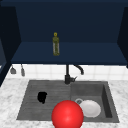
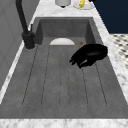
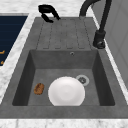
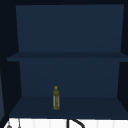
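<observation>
A black hand [image 1: 42, 97] hovers over the ribbed draining board [image 1: 47, 100] on the left half of the sink [image 1: 110, 100], low above the grooves and nearer the sink's front edge than the tap; by its place at the left in the front view it is the left hand. In the left side view the hand [image 2: 90, 54] lies palm down with its fingers [image 2: 76, 60] loosely curled toward the counter's back wall, closed on nothing and touching nothing I can make out. The right side view shows it [image 3: 47, 11] at the far end of the draining board, close to the front rim. The basin at the right end of the sink holds a white plate [image 3: 66, 91] lying flat on its floor, just beside the drain [image 3: 82, 80], and a small brown sponge [image 3: 39, 88] sits near the basin's front wall, apart from the plate. A black tap [image 1: 68, 75] stands at the sink's back edge. A large red ball [image 1: 67, 115] hangs at the sink's front edge in the front view. On the lower shelf [image 4: 65, 106] of the wall cabinet an olive-green bottle [image 4: 56, 98] stands upright, left of its middle.
</observation>
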Robot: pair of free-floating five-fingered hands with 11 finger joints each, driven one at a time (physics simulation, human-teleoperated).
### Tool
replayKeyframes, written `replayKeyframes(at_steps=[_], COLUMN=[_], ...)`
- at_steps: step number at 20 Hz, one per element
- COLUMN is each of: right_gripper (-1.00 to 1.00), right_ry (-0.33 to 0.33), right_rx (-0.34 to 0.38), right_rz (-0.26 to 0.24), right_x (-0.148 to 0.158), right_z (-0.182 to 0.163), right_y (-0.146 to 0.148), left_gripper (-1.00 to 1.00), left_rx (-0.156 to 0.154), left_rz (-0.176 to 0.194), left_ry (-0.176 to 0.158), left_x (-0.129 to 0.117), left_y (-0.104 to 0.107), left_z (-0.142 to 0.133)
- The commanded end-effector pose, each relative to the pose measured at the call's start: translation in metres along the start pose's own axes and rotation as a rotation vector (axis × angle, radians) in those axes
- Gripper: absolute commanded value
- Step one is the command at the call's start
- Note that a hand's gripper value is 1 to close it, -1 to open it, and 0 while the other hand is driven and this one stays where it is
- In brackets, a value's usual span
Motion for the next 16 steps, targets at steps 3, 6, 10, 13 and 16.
replayKeyframes(at_steps=[3,6,10,13,16], right_gripper=[1.0,1.0,1.0,1.0,-1.0], right_ry=[-0.017,-0.001,0.056,0.099,0.15], right_rx=[-0.073,-0.074,-0.049,-0.044,-0.09], right_rz=[-0.003,-0.003,-0.003,0.017,0.017], right_x=[-0.025,-0.029,-0.025,-0.024,-0.017], right_z=[-0.05,-0.077,-0.085,-0.078,-0.069], right_y=[0.014,0.023,0.026,0.041,0.039], left_gripper=[0.0,0.0,0.0,0.0,0.0], left_rx=[0.0,0.0,0.0,0.0,0.0], left_rz=[0.0,0.0,0.0,0.0,0.0], left_ry=[0.0,0.0,0.0,0.0,0.0], left_x=[0.0,0.0,0.0,0.0,0.0], left_y=[0.0,0.0,0.0,0.0,0.0], left_z=[0.0,0.0,0.0,0.0,0.0])
